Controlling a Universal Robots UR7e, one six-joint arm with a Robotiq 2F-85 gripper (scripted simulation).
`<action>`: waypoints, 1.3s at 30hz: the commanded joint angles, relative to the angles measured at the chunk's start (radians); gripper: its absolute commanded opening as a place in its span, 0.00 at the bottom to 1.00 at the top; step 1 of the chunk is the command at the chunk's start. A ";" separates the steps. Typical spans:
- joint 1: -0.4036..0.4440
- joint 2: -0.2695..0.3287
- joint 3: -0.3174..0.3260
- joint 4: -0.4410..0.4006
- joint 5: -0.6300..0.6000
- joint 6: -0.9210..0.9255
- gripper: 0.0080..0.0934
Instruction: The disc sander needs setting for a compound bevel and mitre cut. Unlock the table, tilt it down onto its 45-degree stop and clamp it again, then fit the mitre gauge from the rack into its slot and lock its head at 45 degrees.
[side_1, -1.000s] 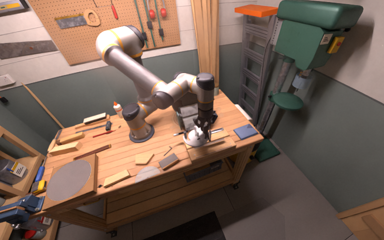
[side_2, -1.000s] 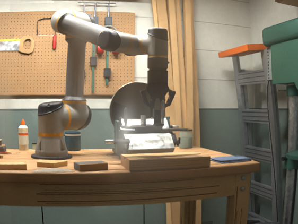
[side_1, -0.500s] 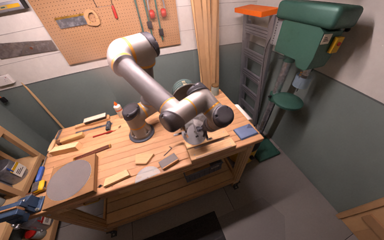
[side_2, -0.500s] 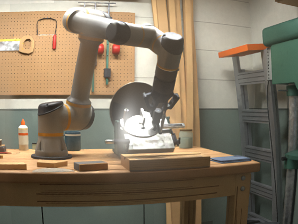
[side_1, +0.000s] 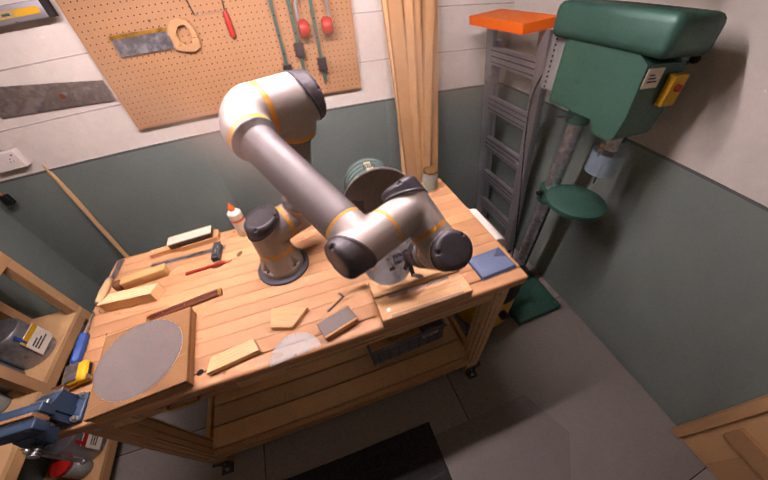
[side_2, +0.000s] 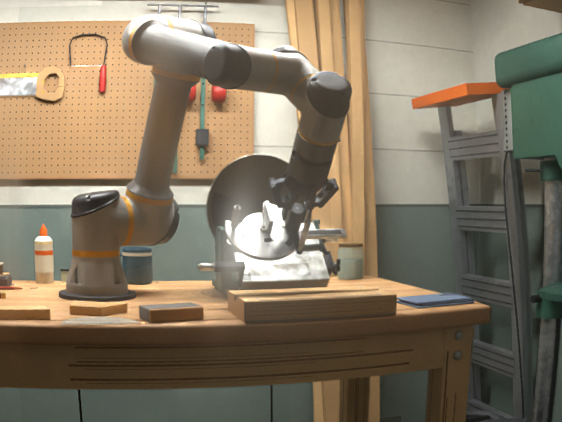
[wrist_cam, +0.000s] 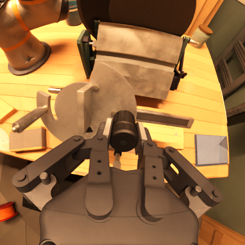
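My gripper (wrist_cam: 123, 131) (side_2: 296, 227) is closed, and its fingers clamp the dark round knob (wrist_cam: 123, 130) of the mitre gauge. The gauge's pale half-round head (wrist_cam: 95, 102) (side_2: 260, 235) hangs tilted in the air in front of the disc sander. Its flat bar (wrist_cam: 165, 119) sticks out to the right. The sander's grey table (wrist_cam: 136, 60) slopes down toward me, below the dark disc (side_2: 245, 187). A slot runs across the table. A black clamp lever (wrist_cam: 178, 72) sits at the table's right end.
A small jar (side_2: 350, 260) stands behind the sander on the right. A wooden rack block (side_2: 310, 302) lies at the bench's front edge. A blue pad (wrist_cam: 211, 149) lies to its right. A sanding block (wrist_cam: 27, 138) and a handle (wrist_cam: 28, 118) lie on the left.
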 joint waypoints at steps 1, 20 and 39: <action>0.004 -0.011 0.010 0.001 0.004 0.003 0.00; 0.100 -0.205 0.270 -0.092 0.068 0.081 0.00; 0.102 -0.208 0.274 -0.093 0.070 0.082 0.00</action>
